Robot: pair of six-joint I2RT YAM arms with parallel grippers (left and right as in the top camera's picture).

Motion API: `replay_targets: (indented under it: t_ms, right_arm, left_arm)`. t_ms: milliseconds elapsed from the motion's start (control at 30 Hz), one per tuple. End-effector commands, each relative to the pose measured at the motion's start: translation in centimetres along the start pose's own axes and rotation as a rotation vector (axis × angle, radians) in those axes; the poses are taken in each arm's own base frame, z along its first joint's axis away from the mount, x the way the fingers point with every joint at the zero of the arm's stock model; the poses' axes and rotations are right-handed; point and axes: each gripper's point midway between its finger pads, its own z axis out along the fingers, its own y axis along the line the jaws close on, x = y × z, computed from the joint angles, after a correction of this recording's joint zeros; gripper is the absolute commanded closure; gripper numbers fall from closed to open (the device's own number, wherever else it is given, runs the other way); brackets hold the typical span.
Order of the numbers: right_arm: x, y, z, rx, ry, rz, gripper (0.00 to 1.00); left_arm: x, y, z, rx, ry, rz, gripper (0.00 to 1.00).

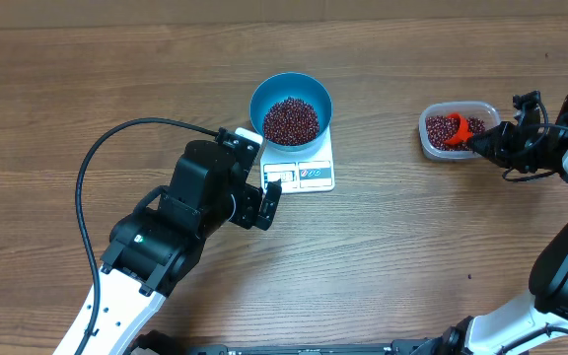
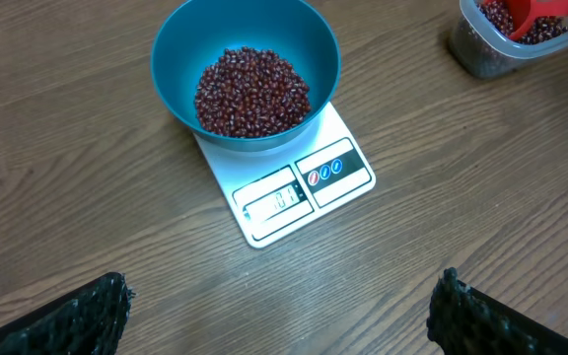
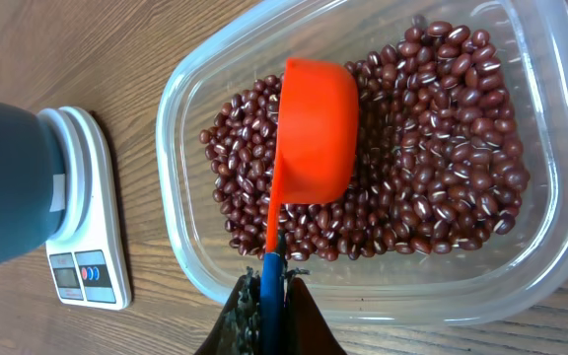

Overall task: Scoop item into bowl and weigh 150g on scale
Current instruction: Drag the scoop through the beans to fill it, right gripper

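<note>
The blue bowl (image 1: pixel 291 108) stands on the white scale (image 1: pixel 309 176) and holds a heap of dark red-brown beans (image 1: pixel 292 120). More beans (image 3: pixel 442 148) lie in a clear plastic tub (image 1: pixel 459 150) at the right. My right gripper (image 3: pixel 272 291) is shut on the blue handle of an orange scoop (image 3: pixel 316 128), whose cup rests on the beans in the tub. My left gripper (image 2: pixel 279 311) is open and empty, well above the table just in front of the scale (image 2: pixel 304 187). In the left wrist view the bowl (image 2: pixel 166 79) is ahead.
A black cable (image 1: pixel 97 168) loops over the table at the left of my left arm. The tub (image 3: pixel 521 286) sits about a bowl's width to the right of the scale (image 3: pixel 82 237). Bare wood lies between them.
</note>
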Motion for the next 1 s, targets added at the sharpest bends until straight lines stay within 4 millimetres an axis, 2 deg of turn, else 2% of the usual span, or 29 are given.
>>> replay_targets:
  t_ms: [0, 533, 967]
  right_arm:
    - [1.0, -0.4, 1.0, -0.011, 0.033, 0.05, 0.96]
    - [1.0, 0.6, 1.6, -0.02, 0.044, 0.104, 0.96]
    - [3.0, -0.2, 3.0, -0.005, 0.07, 0.113, 0.96]
  left_arm:
    - [0.2, 0.4, 0.1, -0.013, 0.005, 0.003, 0.01]
    - [0.2, 0.4, 0.1, -0.013, 0.005, 0.003, 0.0]
    - [0.2, 0.4, 0.1, -0.013, 0.005, 0.003, 0.0]
